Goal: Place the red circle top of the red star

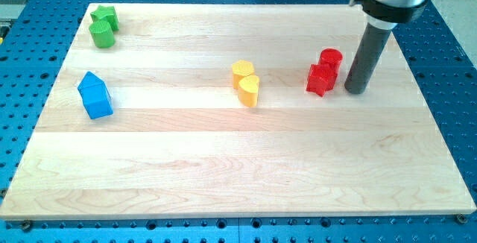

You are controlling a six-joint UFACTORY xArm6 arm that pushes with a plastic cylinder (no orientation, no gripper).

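The red circle (332, 58) stands at the view's right on the wooden board (223, 161). It touches the red star (320, 79) and sits just above and slightly right of it. My tip (356, 90) rests on the board close to the right of the red star and a little below the red circle, a small gap away from both.
A yellow pentagon-like block (242, 69) and a yellow heart (249, 90) touch near the middle. A blue block (95, 95) lies at the left. A green star (106, 16) and a green cylinder (102, 35) sit at the top left corner.
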